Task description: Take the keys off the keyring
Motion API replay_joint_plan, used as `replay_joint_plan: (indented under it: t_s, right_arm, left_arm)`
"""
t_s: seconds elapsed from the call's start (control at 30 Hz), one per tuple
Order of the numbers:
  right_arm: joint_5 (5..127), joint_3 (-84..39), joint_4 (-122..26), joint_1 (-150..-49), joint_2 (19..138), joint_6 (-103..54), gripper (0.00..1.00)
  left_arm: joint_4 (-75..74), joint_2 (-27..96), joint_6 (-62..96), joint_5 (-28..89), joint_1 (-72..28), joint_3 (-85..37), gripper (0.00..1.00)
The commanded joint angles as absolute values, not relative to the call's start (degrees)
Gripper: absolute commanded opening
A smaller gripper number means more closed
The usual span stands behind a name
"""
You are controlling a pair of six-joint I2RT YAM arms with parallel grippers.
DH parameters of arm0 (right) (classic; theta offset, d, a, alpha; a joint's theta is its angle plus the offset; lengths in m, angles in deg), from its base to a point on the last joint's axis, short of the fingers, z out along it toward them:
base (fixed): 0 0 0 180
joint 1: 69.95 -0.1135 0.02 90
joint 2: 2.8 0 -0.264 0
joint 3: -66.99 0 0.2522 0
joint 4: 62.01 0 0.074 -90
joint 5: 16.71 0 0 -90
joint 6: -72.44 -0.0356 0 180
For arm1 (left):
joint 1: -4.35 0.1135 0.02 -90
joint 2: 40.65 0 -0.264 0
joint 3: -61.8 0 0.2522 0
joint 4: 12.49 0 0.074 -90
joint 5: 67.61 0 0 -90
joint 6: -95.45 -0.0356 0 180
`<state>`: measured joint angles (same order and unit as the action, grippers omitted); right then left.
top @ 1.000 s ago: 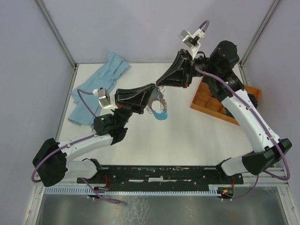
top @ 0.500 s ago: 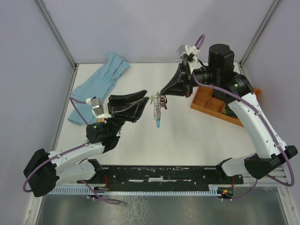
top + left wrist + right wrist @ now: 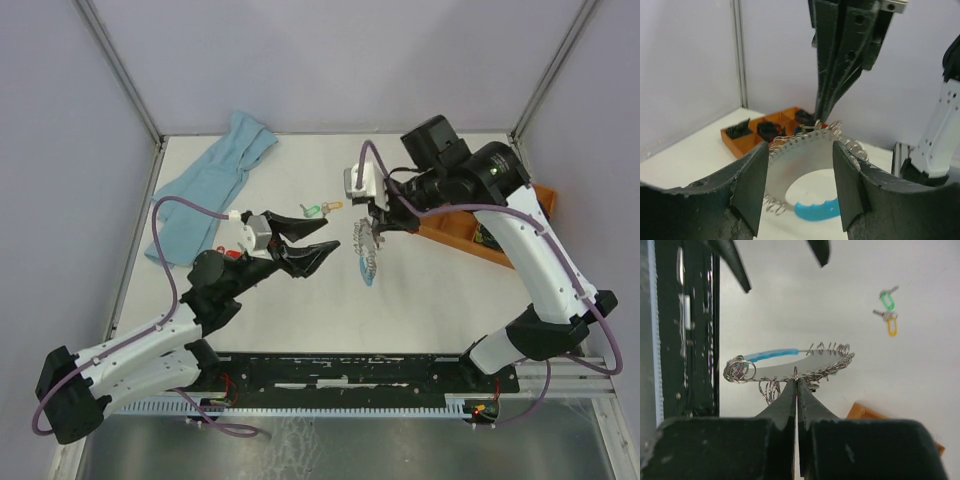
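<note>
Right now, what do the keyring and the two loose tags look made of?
The keyring: bright silver metal, probably steel, judging by glints; one arc sheathed in matte light-blue plastic or rubber. The green tag and yellow tag: coloured plastic, apparently, too small to confirm.

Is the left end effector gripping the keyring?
No, the left end effector is open; the right end effector holds the keyring.
</note>
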<state>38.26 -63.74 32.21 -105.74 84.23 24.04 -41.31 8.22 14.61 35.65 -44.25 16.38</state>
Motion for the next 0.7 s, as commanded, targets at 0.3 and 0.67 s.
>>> replay_joint_plan:
  t_s: [0.3, 0.67]
  right_arm:
    - [69.85, -62.70, 49.84, -115.07, 85.33, 37.10, 0.01]
    - [68.11, -65.53, 52.62, -116.45, 88.67, 37.12, 0.01]
  left_arm:
    - [-79.25, 26.16, 17.11, 51.62, -42.03, 23.79, 0.52]
    - [-93.82, 41.72, 12.57, 45.07, -47.53, 18.90, 0.50]
